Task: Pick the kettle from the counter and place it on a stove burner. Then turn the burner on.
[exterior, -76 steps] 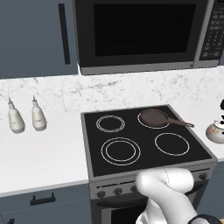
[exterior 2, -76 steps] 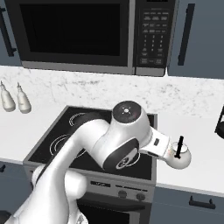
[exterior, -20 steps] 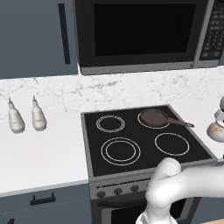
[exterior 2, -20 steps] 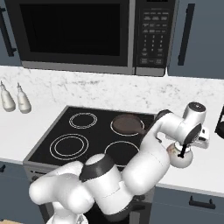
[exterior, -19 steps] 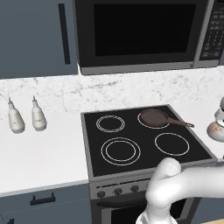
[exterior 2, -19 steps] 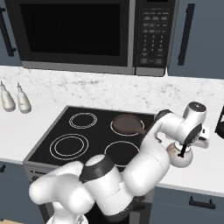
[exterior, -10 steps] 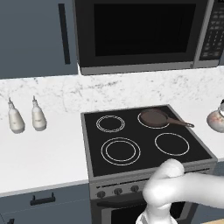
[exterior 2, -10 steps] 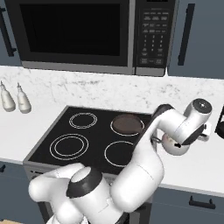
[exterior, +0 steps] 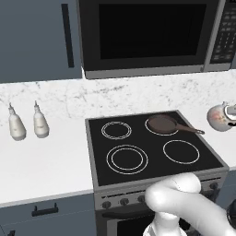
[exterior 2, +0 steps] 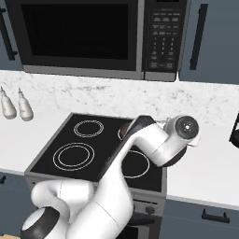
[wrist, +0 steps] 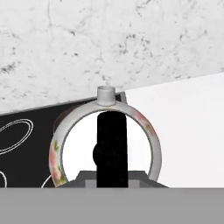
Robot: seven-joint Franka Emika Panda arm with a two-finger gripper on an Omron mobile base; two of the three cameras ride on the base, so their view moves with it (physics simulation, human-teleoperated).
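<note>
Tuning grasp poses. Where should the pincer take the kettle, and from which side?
Take the kettle by its black handle, at the top of the arch, coming straight down from above and closing across the strap's narrow width. The handle spans the lid in line with the spout and stands clear of the body. The round body looks too wide and smooth to pinch.

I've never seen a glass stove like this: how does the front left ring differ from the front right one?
The front left ring is two circles, one inside the other; the front right ring is a single circle. The front left ring also looks wider than the front right ring. Both are white outlines on the black cooktop, with nothing standing on them.
</note>
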